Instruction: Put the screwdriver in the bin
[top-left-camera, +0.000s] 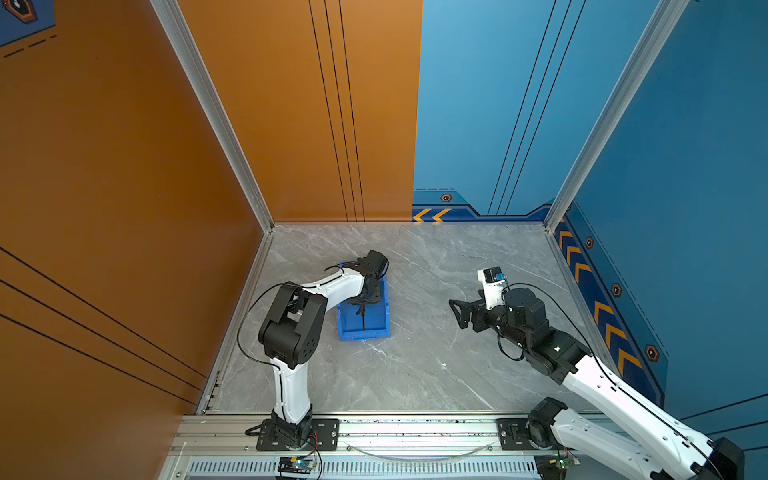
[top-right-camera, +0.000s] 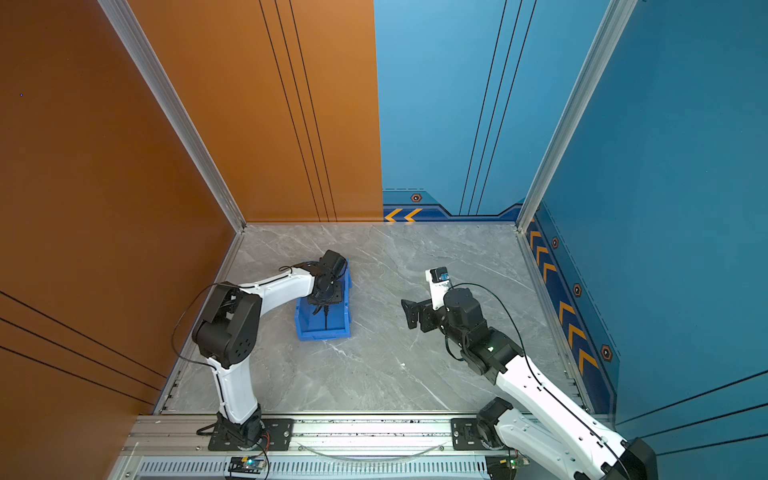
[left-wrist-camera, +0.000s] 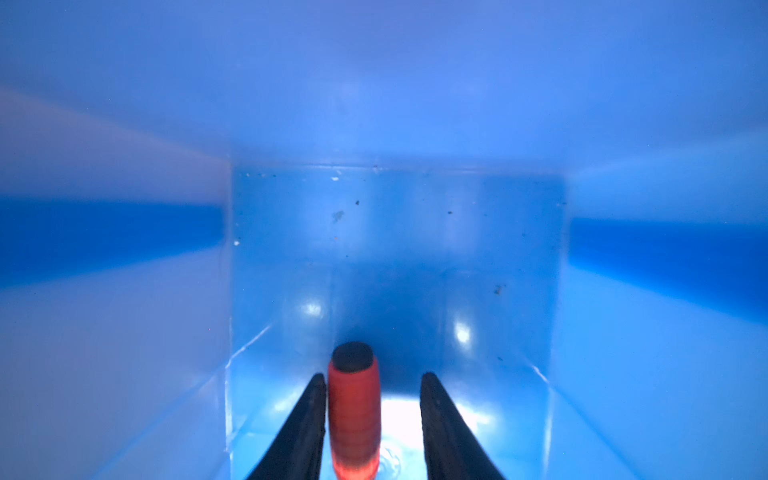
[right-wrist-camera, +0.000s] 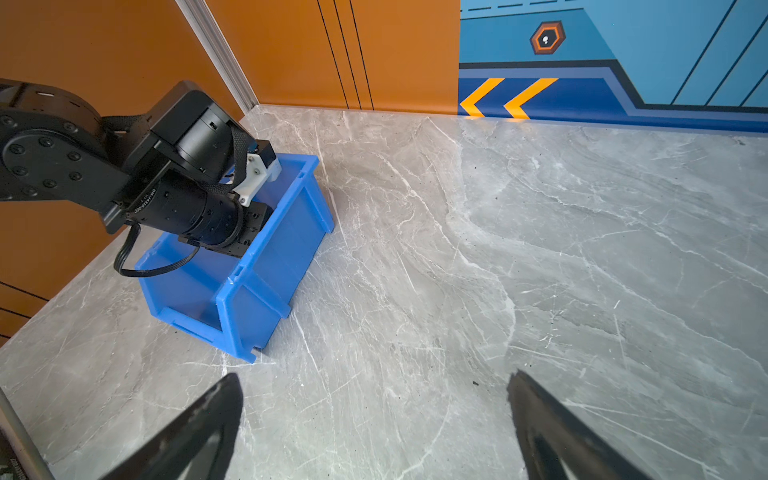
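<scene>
Top views overhead, whole table (top-left-camera: 415, 365); left wrist inside bin (left-wrist-camera: 124, 353)

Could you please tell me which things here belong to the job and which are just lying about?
Part of the job: screwdriver, inside the bin; left gripper, open around its handle.
Just there: right gripper, open and empty above the table; small white speck on the table.
</scene>
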